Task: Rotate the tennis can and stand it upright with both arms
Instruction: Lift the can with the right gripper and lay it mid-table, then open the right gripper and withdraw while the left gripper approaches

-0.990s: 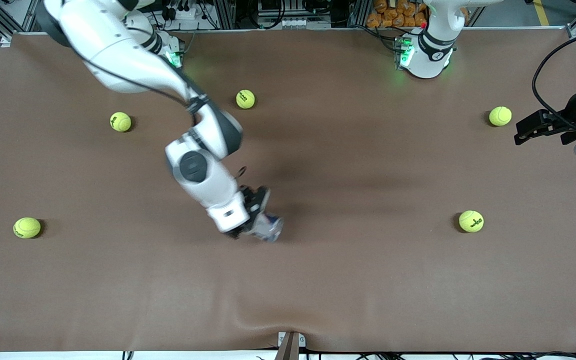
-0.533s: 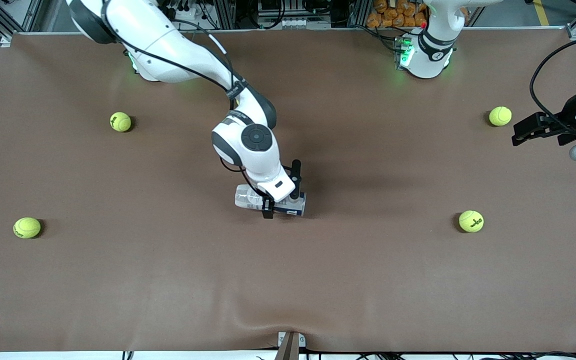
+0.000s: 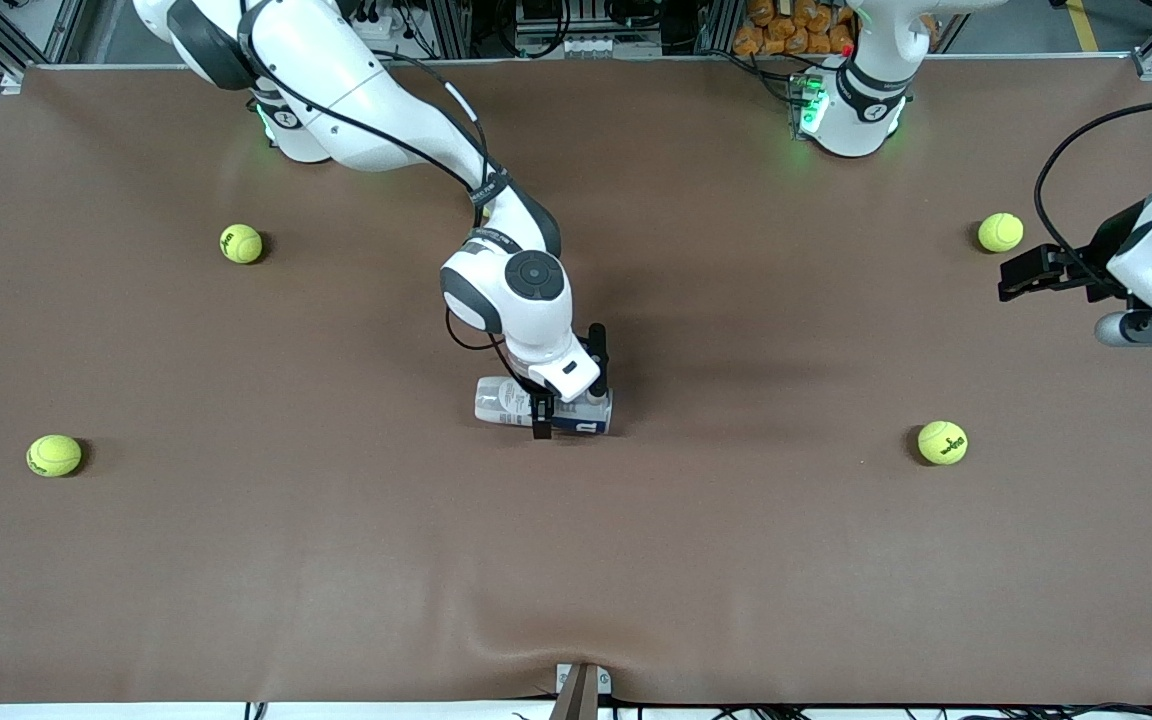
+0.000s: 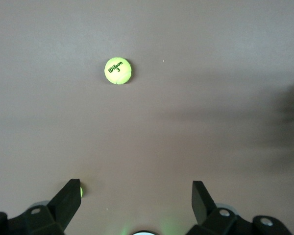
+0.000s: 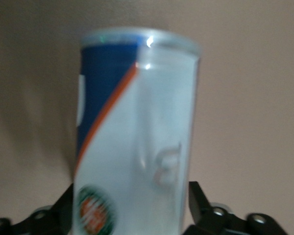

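Observation:
The tennis can (image 3: 508,401) lies on its side at the middle of the table, its navy end toward the left arm's end. My right gripper (image 3: 552,405) is letting go of it around the middle, fingers on either side. In the right wrist view the can (image 5: 137,132) fills the space between the fingers (image 5: 198,200), showing its round emblem and silvery rim. My left gripper (image 3: 1012,278) is open and empty, up in the air near the left arm's end of the table, beside a tennis ball (image 3: 1000,232). Its own view shows it open (image 4: 135,196) over the table, with a tennis ball in view.
Tennis balls lie scattered: two toward the right arm's end (image 3: 241,243) (image 3: 54,455) and one nearer the front camera at the left arm's end (image 3: 942,442), which also shows in the left wrist view (image 4: 118,71). The brown mat ripples at its front edge (image 3: 496,630).
My right arm swung toward the left arm's end with the can, which turned to lie lengthwise along the table, then nearly settled. My left gripper moved slightly toward the table's middle.

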You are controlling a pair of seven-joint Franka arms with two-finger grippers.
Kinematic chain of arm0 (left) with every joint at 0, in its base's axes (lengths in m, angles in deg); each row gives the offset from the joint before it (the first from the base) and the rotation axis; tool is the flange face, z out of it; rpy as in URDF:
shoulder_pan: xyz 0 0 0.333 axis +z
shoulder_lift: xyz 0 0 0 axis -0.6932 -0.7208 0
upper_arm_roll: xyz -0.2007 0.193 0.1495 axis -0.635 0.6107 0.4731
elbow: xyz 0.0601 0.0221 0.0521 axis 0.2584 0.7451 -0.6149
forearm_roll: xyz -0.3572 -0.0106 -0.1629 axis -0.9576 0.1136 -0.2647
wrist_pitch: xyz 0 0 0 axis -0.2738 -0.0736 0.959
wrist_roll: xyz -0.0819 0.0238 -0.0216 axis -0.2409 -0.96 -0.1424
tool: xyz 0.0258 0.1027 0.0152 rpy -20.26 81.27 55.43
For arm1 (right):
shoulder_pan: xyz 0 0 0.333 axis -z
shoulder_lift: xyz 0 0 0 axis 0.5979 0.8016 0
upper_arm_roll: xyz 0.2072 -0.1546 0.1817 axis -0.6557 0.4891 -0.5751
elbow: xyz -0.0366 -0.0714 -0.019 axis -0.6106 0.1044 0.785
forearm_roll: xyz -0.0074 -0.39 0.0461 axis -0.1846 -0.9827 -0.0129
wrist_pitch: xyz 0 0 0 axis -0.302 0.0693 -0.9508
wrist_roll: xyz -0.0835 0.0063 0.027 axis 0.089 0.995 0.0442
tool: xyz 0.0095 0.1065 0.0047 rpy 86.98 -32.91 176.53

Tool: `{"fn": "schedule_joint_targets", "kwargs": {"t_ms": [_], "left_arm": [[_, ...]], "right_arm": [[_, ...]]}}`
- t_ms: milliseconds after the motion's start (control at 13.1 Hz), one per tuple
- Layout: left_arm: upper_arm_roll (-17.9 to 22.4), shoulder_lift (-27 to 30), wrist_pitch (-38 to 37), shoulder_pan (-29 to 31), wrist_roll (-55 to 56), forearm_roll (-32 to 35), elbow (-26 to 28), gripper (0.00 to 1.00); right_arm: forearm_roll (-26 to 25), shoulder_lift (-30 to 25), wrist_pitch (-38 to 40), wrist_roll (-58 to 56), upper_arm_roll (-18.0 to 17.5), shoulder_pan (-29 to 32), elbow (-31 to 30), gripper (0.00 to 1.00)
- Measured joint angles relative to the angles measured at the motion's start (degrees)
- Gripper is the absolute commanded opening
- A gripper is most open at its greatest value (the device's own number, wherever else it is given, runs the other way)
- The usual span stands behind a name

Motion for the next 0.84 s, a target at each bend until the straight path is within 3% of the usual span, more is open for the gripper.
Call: {"fn": "schedule_joint_targets", "kwargs": {"t_ms": [228,533,838], "left_arm": [[0.0,-1.8,0.0,0.0,0.0,0.0,0.0,1.00],[0.0,-4.1,0.1,0.0,0.0,-2.3,-0.1,1.00],[0.0,-6.0,3.4,-0.1,0.2,-8.3,-0.1,1.00]], "right_arm": [[-2.0,-1.2,1.1,-0.1,0.1,-0.1,0.7,1.00],[-1.8,-8.6,15.1,2.3,-1.3,-1.0,1.3,1.00],[2.7,-15.8,20.9,12.3,-0.4,0.8,1.2,1.00]]}}
